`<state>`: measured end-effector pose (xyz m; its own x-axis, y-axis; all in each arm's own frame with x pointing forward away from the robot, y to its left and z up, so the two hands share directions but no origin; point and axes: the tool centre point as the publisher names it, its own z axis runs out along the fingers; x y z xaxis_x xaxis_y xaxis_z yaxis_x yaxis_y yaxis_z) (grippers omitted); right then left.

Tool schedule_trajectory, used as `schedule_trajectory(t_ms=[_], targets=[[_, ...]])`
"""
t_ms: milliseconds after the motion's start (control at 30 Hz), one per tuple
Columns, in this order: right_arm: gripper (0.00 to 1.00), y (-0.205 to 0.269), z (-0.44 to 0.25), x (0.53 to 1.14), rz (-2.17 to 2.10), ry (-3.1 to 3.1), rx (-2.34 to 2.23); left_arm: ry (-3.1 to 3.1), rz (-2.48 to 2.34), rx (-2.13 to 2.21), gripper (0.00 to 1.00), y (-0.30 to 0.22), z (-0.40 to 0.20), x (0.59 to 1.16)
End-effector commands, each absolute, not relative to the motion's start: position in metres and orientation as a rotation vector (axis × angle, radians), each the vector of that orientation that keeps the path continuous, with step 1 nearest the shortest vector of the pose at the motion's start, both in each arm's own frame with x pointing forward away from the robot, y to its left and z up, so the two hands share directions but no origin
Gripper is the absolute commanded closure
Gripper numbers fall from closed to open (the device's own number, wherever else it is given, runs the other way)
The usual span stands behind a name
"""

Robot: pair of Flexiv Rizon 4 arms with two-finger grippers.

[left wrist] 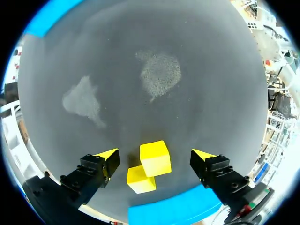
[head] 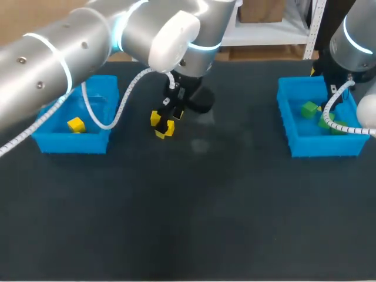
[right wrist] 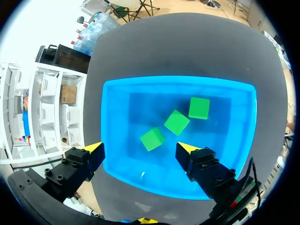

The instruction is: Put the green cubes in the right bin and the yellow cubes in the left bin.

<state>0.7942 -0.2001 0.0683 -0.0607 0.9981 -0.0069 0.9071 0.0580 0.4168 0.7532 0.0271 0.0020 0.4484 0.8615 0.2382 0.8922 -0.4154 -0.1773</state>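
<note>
Two yellow cubes lie touching on the dark mat, one (left wrist: 154,158) between the fingers of my left gripper (left wrist: 155,157), the other (left wrist: 140,180) just behind it. That gripper (head: 163,124) is open, low over the mat to the right of the left blue bin (head: 97,143), and touches neither cube. A further yellow cube (head: 76,124) lies in the left bin. My right gripper (right wrist: 140,149) hangs open and empty above the right blue bin (right wrist: 117,117), which holds three green cubes (right wrist: 176,122), (right wrist: 199,107), (right wrist: 152,139).
A blue bin rim (left wrist: 173,209) lies close by, to the left of the left gripper. Worn pale patches (left wrist: 161,72) mark the mat to the right of it. The right arm (head: 352,35) stands over the right bin's (head: 286,111) far side.
</note>
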Motion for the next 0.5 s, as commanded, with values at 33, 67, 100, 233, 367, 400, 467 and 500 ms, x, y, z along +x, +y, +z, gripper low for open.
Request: schedule_trajectory(t_ms=[33,67,100,233,367,400,467,500], targets=[[0.0,-0.2,0.068,0.791,0.442,2.039,1.921,-1.514,-0.084,-2.334,0.0,0.029,-0.002,0.758],[0.0,-0.2,0.068,0.791,0.442,2.039,1.921,-1.528,-0.086,-2.33,0.0,0.031,-0.003,0.758],[0.0,-0.2,0.068,0.791,0.442,2.039,1.921,-1.544,-0.091,-2.325,0.0,0.032,-0.005,0.758],[0.0,-0.2,0.068,0.791,0.442,2.039,1.921,-1.605,-0.085,-2.29,0.13,0.037,-0.01,0.757],[0.0,-0.2,0.068,0.791,0.442,2.039,1.921,-1.71,-0.084,-2.257,1.0,0.04,-0.014,0.755],[0.0,-0.2,0.068,0.791,0.442,2.039,1.921,-1.72,-0.09,-2.254,1.0,0.041,-0.015,0.754],[0.0,-0.2,0.068,0.791,0.442,2.039,1.921,-1.768,-0.099,-2.238,1.0,0.043,-0.017,0.753],[0.0,-0.2,0.068,0.791,0.442,2.039,1.921,-1.781,-0.093,-2.231,1.0,0.043,-0.017,0.752]])
